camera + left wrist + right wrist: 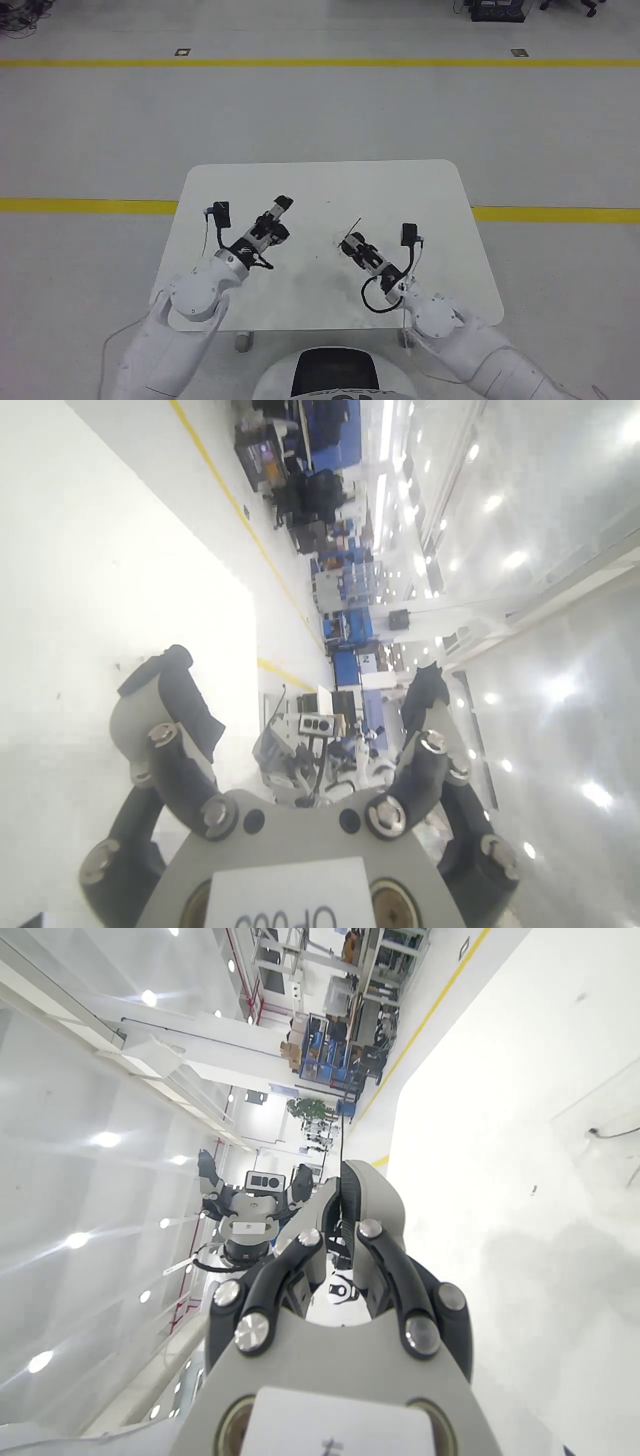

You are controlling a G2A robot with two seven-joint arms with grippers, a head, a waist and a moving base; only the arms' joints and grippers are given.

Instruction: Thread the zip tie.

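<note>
Top view: the zip tie [353, 229] juts from the right hand [347, 244] over the tabletop [320, 185]; left wrist: the left hand [300, 667] is spread, empty — right wrist: pads [351, 1193] pinch the thin tie, which may flex or slip and miss threading.

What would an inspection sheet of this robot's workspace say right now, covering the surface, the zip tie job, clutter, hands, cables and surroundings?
Surface: white table with rounded corners.
Job's things: one black zip tie, a thin strip sticking out past the right hand's fingers, held rather than lying on the table; not yet threaded.
Clutter: a few small dark specks on the table.
Hands: right hand shut on the zip tie; left hand open, holding nothing, apart from the right one.
Cables: a black cable loops beside the right wrist; another runs by the left.
Surroundings: pale floor with yellow lines; shelving and equipment far off.
</note>
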